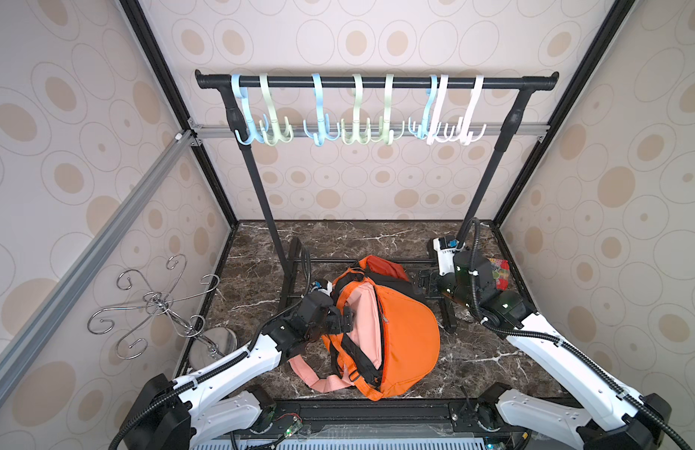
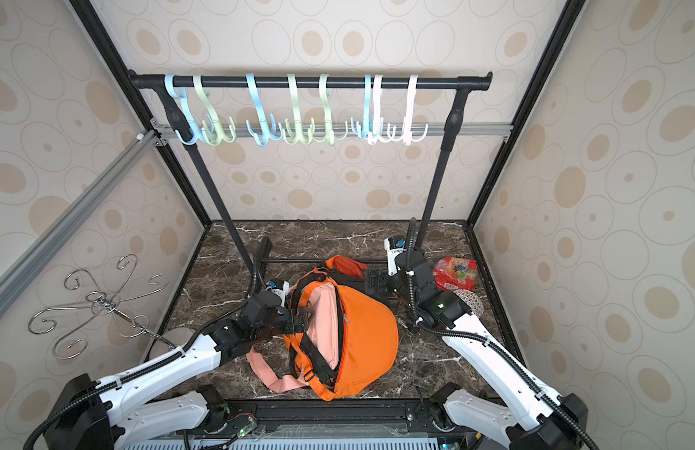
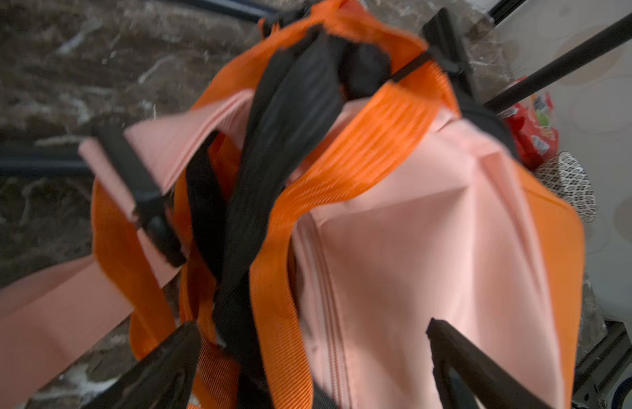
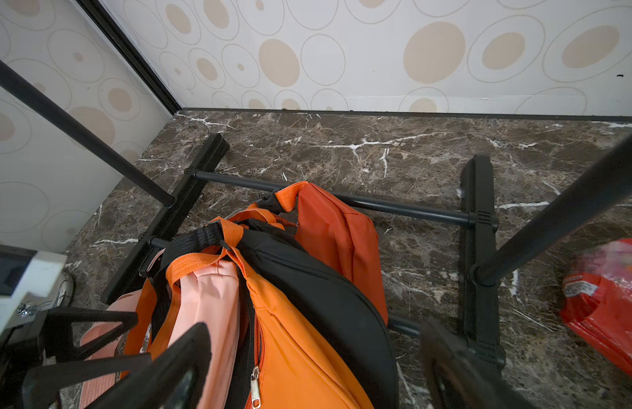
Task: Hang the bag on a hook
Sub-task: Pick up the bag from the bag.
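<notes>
- A silver hook stand [image 1: 155, 304] is standing far off to the left of the black rack [image 1: 377, 81], close to the wall.
- The left hand [image 1: 340, 317] is reaching in near the rack's left foot. Its fingers are spread wide and are holding nothing. In the left wrist view, orange and black straps [image 3: 293, 117] are lying loose between them.
- The bag [image 1: 404, 335], orange and pink, is lying on the tabletop [image 1: 494, 362] between the rack's feet, its top end over the low bars. It is not hanging yet. The colored hooks [image 1: 359, 117] are dangling from the rack's top bar, high above it.
- The right hand [image 1: 425, 284] is hovering by the rack's right foot, at the bag's top end. Its fingers are wide apart with the bag's top between them, and they are gripping nothing.
- A red snack packet [image 2: 455, 272] is lying just right of the rack's right leg.
- The step now looks like getting hold of the bag. To do it well, I think one hand should be closing on the short top loop [image 4: 197, 236] only, not on a bunch of straps.
- The loop should be staying open while the bag is going up, so a hook can slip through.
- The long straps could be catching on the rack's low bar, so lifting slowly seems wise.
</notes>
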`<state>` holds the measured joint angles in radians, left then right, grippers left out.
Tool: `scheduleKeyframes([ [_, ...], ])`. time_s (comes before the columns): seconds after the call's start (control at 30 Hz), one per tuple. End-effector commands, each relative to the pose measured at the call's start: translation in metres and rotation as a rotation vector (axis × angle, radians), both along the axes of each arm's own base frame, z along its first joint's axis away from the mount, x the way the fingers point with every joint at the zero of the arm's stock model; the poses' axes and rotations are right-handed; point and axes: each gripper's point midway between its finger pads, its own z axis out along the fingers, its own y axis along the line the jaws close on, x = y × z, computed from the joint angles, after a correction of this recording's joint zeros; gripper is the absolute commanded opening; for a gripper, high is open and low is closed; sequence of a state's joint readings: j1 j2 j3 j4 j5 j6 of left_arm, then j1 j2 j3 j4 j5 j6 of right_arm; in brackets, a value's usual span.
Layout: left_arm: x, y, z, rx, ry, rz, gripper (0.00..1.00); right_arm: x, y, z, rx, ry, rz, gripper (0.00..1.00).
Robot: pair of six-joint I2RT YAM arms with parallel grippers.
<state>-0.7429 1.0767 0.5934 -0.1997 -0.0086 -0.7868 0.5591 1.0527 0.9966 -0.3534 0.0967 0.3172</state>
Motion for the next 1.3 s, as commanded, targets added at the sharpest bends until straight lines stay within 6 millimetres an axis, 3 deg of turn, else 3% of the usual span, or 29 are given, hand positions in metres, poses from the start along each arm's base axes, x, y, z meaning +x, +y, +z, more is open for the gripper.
scheduleKeyframes([
  [0.0, -0.021, -0.001, -0.017, 0.008, 0.102, 0.016, 1.00, 0.000, 0.002, -0.004, 0.001, 0.006, -0.008, 0.93],
  [0.2, -0.031, -0.003, -0.031, -0.007, 0.138, 0.021, 0.96, 0.004, 0.002, -0.010, 0.002, 0.006, -0.021, 0.93],
  [0.4, -0.032, 0.000, -0.032, 0.019, 0.151, 0.032, 0.76, 0.003, 0.001, -0.013, 0.010, 0.006, -0.026, 0.93],
  [0.47, -0.031, 0.004, -0.022, 0.043, 0.135, 0.037, 0.81, 0.001, 0.000, -0.016, 0.010, 0.012, -0.029, 0.93],
  [0.53, -0.031, 0.010, -0.009, 0.083, 0.109, 0.056, 1.00, 0.000, -0.001, -0.020, 0.016, 0.016, -0.032, 0.93],
  [0.67, -0.035, 0.018, 0.012, 0.071, 0.083, 0.090, 1.00, 0.000, 0.000, -0.028, 0.028, 0.029, -0.033, 0.93],
  [0.8, -0.052, 0.019, -0.005, -0.011, 0.151, 0.097, 1.00, 0.002, 0.003, -0.030, 0.038, 0.033, -0.032, 0.93],
  [0.93, -0.064, 0.022, -0.021, -0.057, 0.186, 0.103, 0.93, 0.003, 0.004, -0.031, 0.039, 0.031, -0.031, 0.92],
  [1.07, -0.067, 0.002, -0.025, -0.158, 0.214, 0.052, 0.87, 0.006, 0.008, -0.033, 0.048, 0.039, -0.030, 0.92],
  [1.27, -0.067, -0.008, -0.030, -0.192, 0.228, 0.030, 0.63, 0.007, 0.005, -0.034, 0.049, 0.038, -0.045, 0.90],
])
